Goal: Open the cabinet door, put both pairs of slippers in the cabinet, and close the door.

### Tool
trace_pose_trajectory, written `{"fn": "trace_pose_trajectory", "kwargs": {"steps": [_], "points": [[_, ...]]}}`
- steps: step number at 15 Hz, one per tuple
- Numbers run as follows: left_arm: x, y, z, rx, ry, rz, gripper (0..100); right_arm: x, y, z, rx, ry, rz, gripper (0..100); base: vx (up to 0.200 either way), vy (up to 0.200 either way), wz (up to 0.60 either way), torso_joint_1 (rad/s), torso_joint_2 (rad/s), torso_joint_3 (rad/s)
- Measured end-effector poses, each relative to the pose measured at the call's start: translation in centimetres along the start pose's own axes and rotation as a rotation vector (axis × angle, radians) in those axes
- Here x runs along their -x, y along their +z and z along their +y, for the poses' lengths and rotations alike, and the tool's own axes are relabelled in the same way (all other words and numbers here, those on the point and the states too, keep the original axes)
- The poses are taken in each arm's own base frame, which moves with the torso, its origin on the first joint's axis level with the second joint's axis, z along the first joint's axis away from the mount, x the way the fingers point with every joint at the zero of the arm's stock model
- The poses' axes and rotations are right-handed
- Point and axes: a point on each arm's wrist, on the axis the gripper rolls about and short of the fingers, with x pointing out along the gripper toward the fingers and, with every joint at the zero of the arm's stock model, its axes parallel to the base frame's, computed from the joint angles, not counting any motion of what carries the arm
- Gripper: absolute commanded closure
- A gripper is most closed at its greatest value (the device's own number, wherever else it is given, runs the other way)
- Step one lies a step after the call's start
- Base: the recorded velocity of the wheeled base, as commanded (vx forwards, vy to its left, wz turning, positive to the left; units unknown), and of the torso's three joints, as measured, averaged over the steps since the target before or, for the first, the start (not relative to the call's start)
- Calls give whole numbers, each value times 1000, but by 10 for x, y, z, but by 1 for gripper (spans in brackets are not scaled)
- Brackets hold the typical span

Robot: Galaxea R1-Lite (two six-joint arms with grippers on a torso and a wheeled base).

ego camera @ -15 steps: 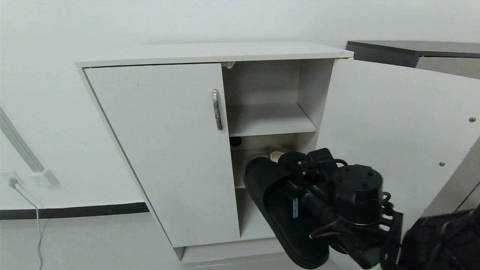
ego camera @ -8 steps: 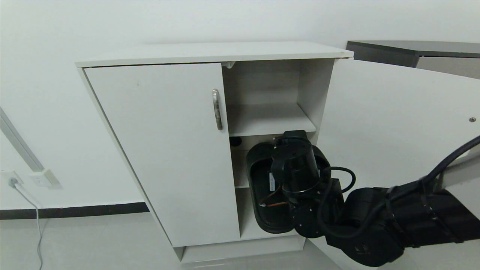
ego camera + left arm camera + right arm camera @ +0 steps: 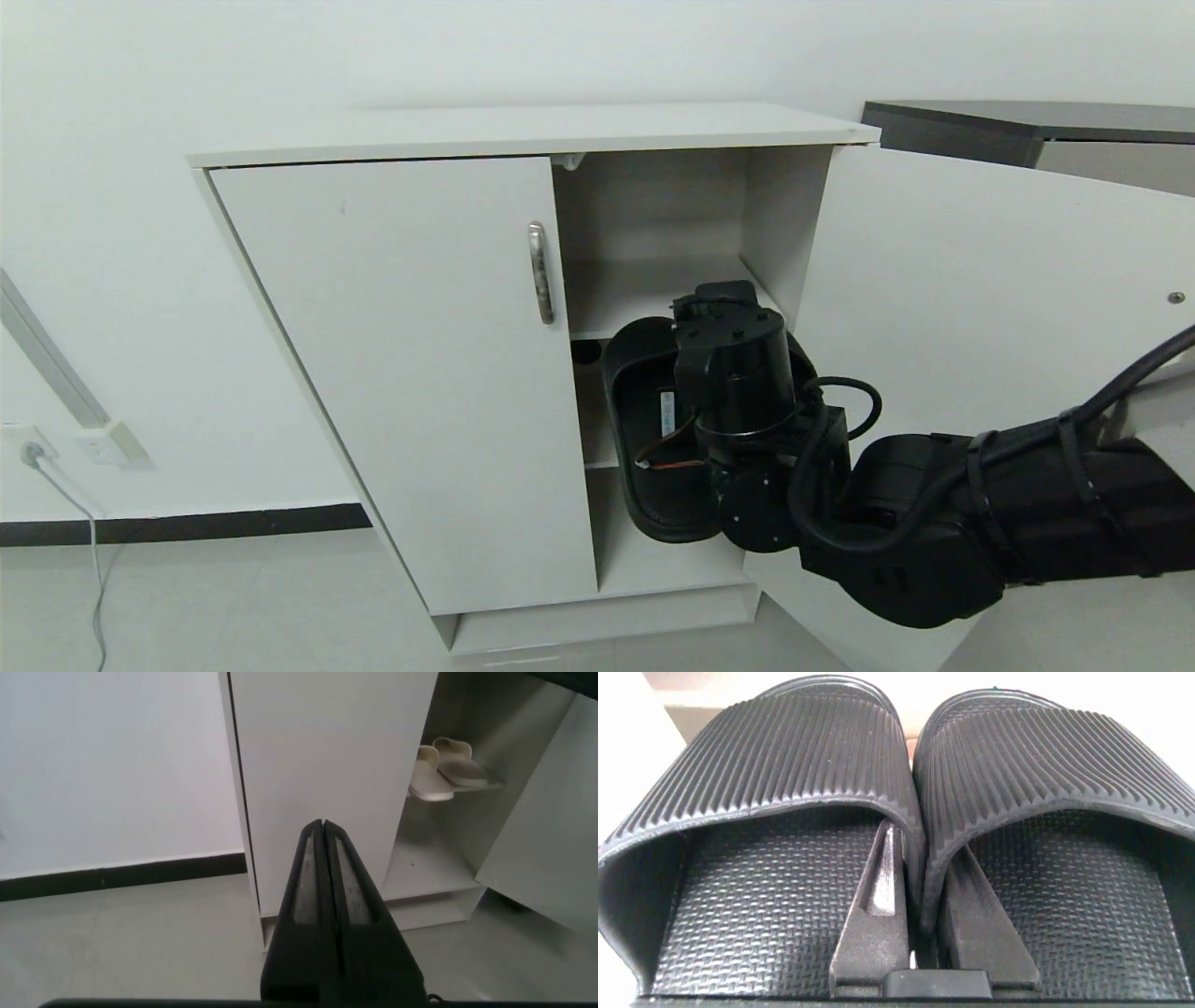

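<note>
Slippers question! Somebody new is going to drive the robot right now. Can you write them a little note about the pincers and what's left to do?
Left pincer: shut, empty, out in front of the cabinet.
Right pincer: shut on the black slippers, pinching both together at the cabinet's open right side, not set down yet.
Beige slippers: inside, on the lower shelf.
Done: right door open, beige pair stored.
Left: place the black pair inside, let go, pull back, close the door.
</note>
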Motion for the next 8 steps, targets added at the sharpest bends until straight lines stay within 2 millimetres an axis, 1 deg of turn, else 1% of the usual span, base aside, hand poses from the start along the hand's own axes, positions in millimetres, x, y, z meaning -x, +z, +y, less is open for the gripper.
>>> {"fn": "trace_pose_trajectory", "kwargs": {"steps": [3, 7, 8], "points": [[0, 0, 0, 0, 0, 0, 100, 0, 4, 0, 0, 1, -7, 100, 0, 0, 0, 0, 0, 0], [0, 0, 0, -1, -1, 0, 100, 0, 4, 0, 1, 4, -6, 100, 0, 0, 0, 0, 0, 0], [0, 0, 0, -1, -1, 0, 100, 0, 3, 0, 1, 4, -6, 100, 200, 0, 0, 2, -2, 2]]}}
